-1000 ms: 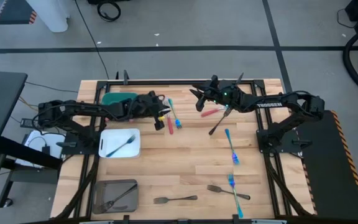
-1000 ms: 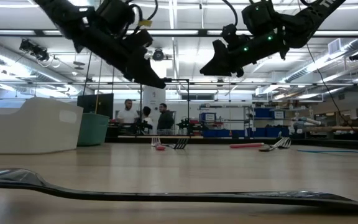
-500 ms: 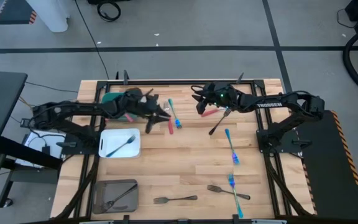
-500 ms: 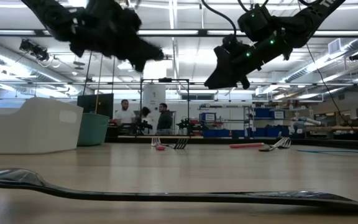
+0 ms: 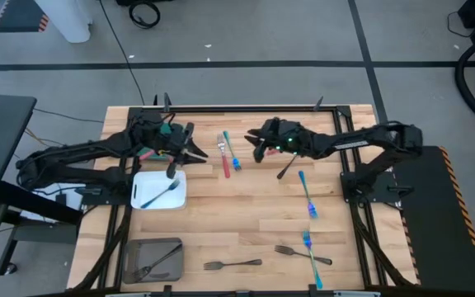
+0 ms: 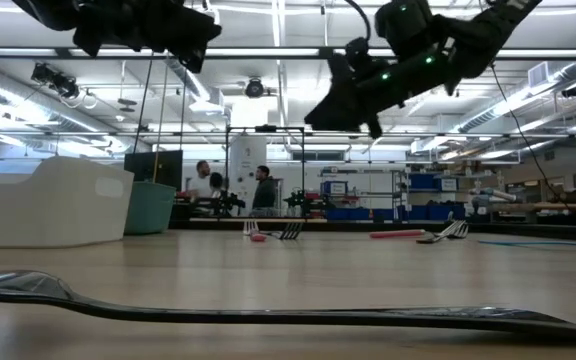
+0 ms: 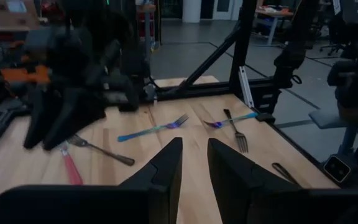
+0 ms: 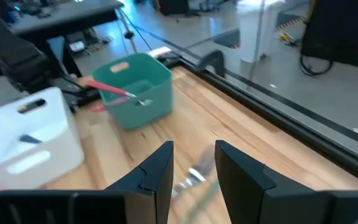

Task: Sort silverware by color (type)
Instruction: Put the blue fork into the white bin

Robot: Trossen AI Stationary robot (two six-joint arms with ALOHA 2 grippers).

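While my left gripper (image 5: 190,150) hangs up and left of centre in the overhead view, just beside the teal plastic bin (image 8: 148,99), its two dark fingers (image 7: 166,171) stand a narrow gap apart with nothing between them. I read that as the drop side of the job done, because a red-handled utensil (image 8: 114,89) now rests in that teal bin with its handle poking over the rim. My right gripper (image 5: 256,151) is out in the upper middle of the wooden table (image 5: 246,214), raised off the surface, fingers part open and empty. It is tipped down toward the pair lying just to its left, a red-handled fork (image 5: 226,163) and a blue-handled fork (image 5: 232,151) side by side. I hold them only part open because those two lie so close together that a wide approach would likely nudge the wrong one. A dark grey metal fork (image 5: 287,165) lies just right of my right gripper. Another blue-handled fork (image 5: 306,194) sits right of centre. Lower right, a third blue-handled fork (image 5: 310,256) crosses a dark grey fork (image 5: 291,250), with one more grey fork (image 5: 233,265) at bottom centre. The white bin (image 5: 138,177) at left and the dark grey tray (image 5: 134,247) at lower left each hold one piece. So the sort looks early, with most pieces loose on the wood.
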